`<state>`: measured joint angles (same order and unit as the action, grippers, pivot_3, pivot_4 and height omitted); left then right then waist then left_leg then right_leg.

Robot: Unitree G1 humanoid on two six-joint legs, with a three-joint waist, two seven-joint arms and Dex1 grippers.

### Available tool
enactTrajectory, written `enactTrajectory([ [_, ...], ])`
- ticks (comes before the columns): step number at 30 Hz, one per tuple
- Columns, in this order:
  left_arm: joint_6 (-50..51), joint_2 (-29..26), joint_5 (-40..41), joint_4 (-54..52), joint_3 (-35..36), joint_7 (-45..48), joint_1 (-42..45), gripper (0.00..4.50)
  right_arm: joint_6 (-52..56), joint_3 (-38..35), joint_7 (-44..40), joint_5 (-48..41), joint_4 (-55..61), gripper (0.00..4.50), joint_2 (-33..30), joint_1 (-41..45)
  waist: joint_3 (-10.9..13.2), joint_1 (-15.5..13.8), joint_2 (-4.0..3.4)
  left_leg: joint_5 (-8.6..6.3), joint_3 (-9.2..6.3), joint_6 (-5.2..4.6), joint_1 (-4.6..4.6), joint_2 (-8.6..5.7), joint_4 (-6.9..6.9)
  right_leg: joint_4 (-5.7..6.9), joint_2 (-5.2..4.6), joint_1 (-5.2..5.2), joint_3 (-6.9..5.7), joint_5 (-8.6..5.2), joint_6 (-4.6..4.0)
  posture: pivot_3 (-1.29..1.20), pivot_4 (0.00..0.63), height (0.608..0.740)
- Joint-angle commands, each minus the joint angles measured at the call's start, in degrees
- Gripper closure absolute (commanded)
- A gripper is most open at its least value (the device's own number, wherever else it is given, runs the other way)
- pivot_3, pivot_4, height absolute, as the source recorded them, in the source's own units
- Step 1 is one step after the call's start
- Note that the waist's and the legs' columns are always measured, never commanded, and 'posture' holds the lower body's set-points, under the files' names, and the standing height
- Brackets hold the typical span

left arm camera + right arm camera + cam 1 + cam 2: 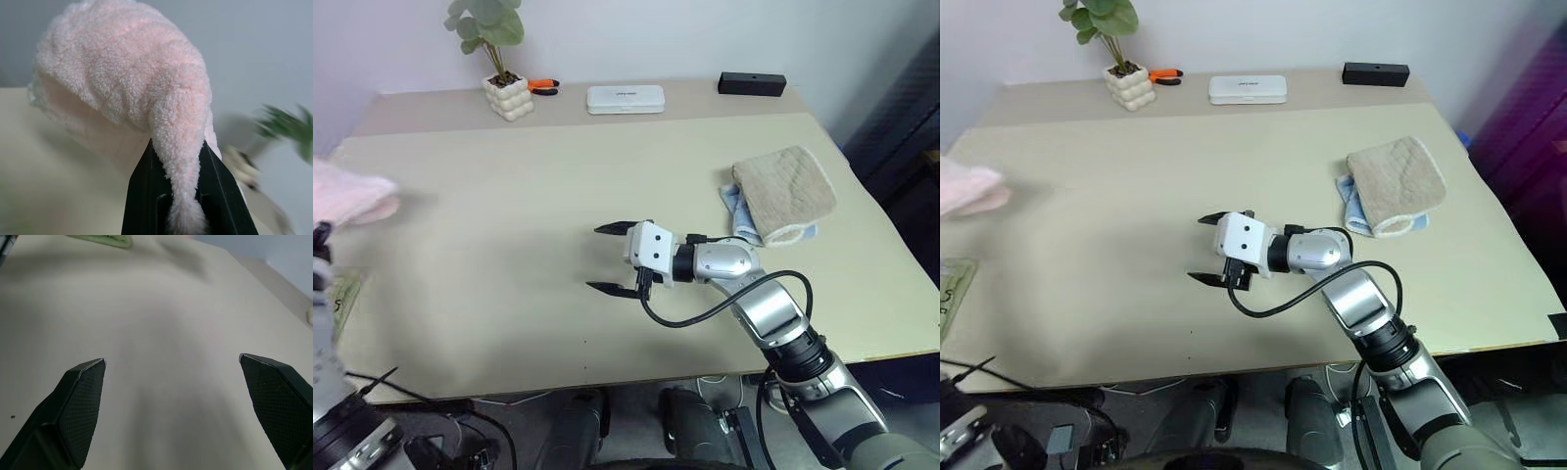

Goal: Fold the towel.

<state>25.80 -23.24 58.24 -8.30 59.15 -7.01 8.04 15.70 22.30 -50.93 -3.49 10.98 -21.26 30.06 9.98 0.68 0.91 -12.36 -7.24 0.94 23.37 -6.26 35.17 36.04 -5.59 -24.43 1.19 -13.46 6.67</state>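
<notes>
Left gripper (178,196) fingers pinched on the pink towel (127,83) — right gripper (612,258) fingers wide apart, empty.

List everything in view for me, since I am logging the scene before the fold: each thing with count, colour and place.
towel: 1, pale pink, bunched at the table's left edge, pinched in the left end effector
table: 1, beige, under everything
other towels: 2, a quilted beige one on top of a blue one, folded at the right side of the table
potted plant: 1, green leaves in a white bumpy pot, far left
orange-handled tool: 1, orange and black, beside the pot
flat case: 1, white, far middle
box: 1, black, far right
pale green cloth: 1, near left edge
left end effector: 1, black fingers, shut on the towel
right end effector: 1, black fingers, open over the table's middle
</notes>
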Motion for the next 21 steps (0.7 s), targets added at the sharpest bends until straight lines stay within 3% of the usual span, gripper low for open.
enactTrajectory([
  [1,-3.05,3.94,2.85,-1.41,4.45,-2.69,-4.47,4.45,-1.74,-0.21,-0.6,-0.74,0.62,0.0,0.42,0.69,-0.01,-0.02,0.0,0.0,0.0,0.0,-0.02,0.01,0.0,-0.01,0.0,0.02,0.0,0.0,0.0,0.0,0.15,0.74],
  [3,-4.16,6.78,4.23,-1.8,5.51,-3.59,-7.43,4.45,-2.22,0.0,-1.04,-0.6,0.13,0.0,0.32,0.71,-0.09,-0.16,0.19,0.0,-0.01,0.0,-0.02,0.03,0.01,-0.01,0.0,0.04,-0.01,0.0,-0.01,0.0,0.15,0.74],
  [6,-4.52,8.88,6.22,-2.24,5.14,-3.85,-10.69,3.38,-3.04,0.41,-1.82,-0.38,-0.64,0.0,0.33,0.96,-0.21,-0.23,0.47,-0.01,-0.06,0.01,-0.02,0.05,0.05,-0.03,-0.01,0.1,-0.06,-0.02,-0.04,0.0,0.15,0.74],
  [12,-7.68,6.67,6.8,-2.97,5.66,-4.85,-11.5,0.38,-3.75,0.43,-2.85,-0.46,-1.05,0.0,-0.01,1.07,-0.22,-0.12,0.52,-0.01,-0.08,0.02,-0.03,0.08,0.07,-0.03,0.0,0.13,-0.09,-0.11,-0.2,0.0,0.15,0.74],
  [17,-14.36,-0.87,2.09,-2.78,9.53,-5.69,-11.62,0.38,-3.75,0.23,-3.64,-0.59,-1.12,0.0,-0.51,1.05,-0.22,0.04,0.6,0.0,-0.06,0.04,-0.03,0.14,0.04,-0.03,0.03,0.08,-0.08,-0.09,-0.26,0.0,0.15,0.74],
  [21,-12.31,-8.76,-5.69,-6.09,3.01,-0.29,-15.68,0.38,-1.3,-2.23,-3.18,-2.78,-1.74,0.0,0.09,1.71,-0.2,-0.13,0.56,0.0,-0.02,0.03,-0.04,0.13,0.02,-0.04,0.05,0.08,-0.07,-0.09,-0.27,0.0,0.15,0.74],
])
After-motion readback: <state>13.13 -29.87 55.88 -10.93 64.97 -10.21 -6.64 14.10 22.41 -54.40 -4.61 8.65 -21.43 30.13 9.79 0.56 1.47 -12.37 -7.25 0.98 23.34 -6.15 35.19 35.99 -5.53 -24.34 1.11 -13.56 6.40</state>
